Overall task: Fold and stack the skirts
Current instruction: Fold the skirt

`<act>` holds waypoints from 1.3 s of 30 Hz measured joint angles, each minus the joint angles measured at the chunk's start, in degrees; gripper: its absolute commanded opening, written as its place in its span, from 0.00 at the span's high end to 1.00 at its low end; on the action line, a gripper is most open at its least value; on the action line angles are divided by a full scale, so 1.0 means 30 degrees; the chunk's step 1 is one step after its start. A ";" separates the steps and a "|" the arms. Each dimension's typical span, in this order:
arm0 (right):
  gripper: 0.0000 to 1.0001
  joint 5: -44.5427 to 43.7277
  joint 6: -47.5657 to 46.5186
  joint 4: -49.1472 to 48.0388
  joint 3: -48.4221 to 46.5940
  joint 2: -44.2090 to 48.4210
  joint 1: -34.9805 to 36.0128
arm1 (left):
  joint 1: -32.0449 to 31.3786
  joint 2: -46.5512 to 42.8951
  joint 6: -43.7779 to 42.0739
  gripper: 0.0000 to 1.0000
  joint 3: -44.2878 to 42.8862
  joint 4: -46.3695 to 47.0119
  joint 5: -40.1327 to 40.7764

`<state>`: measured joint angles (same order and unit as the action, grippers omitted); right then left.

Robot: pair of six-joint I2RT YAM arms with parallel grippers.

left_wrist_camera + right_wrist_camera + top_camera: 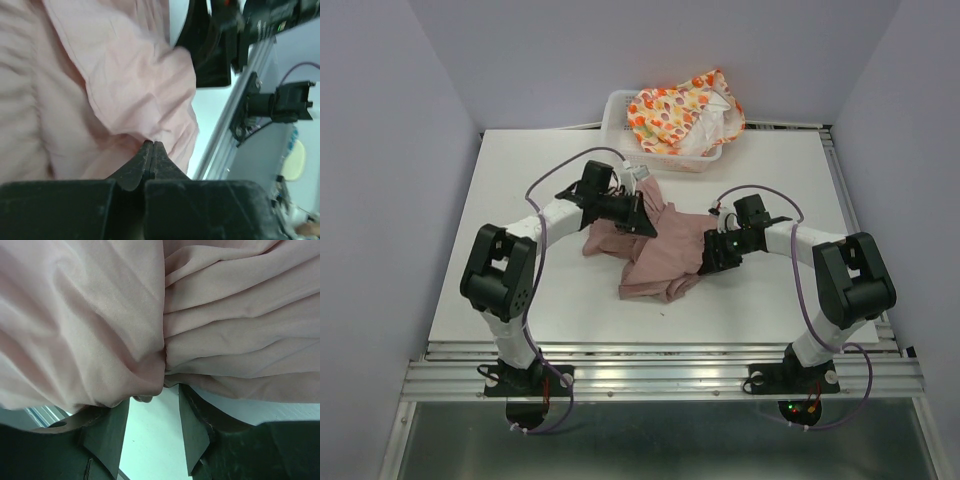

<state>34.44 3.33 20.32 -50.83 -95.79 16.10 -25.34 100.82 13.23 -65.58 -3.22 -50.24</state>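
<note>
The dusty pink skirt (pixel 655 255) lies crumpled on the white table between both arms. My left gripper (pixel 642 215) sits over its middle; in the left wrist view its jaws (pixel 152 144) are pressed together with a fold of the pink skirt (pixel 135 85) gathered at their tips. My right gripper (pixel 705 258) is at the skirt's right edge. Its fingers (pixel 152 395) stand apart with bare table between them, and the pink skirt (pixel 225 315) bunches over their tips. The cream skirt with orange print (pixel 680 110) lies heaped in the basket at the back.
A white mesh basket (pixel 615 110) stands at the table's far edge, behind the left gripper. The right arm (pixel 210 45) shows dark close beside the pink fabric in the left wrist view. An aluminium rail (pixel 670 375) runs along the near table edge.
</note>
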 measured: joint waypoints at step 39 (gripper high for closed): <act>0.31 0.5107 0.0969 0.0685 0.0066 0.1413 -0.2186 | -0.1843 -0.7329 -1.3821 0.26 -0.3963 -0.2237 1.0047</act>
<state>49.76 6.24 22.37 -50.63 -91.55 9.54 -30.87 78.83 -28.23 -77.47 -9.93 -20.10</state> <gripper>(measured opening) 0.712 0.762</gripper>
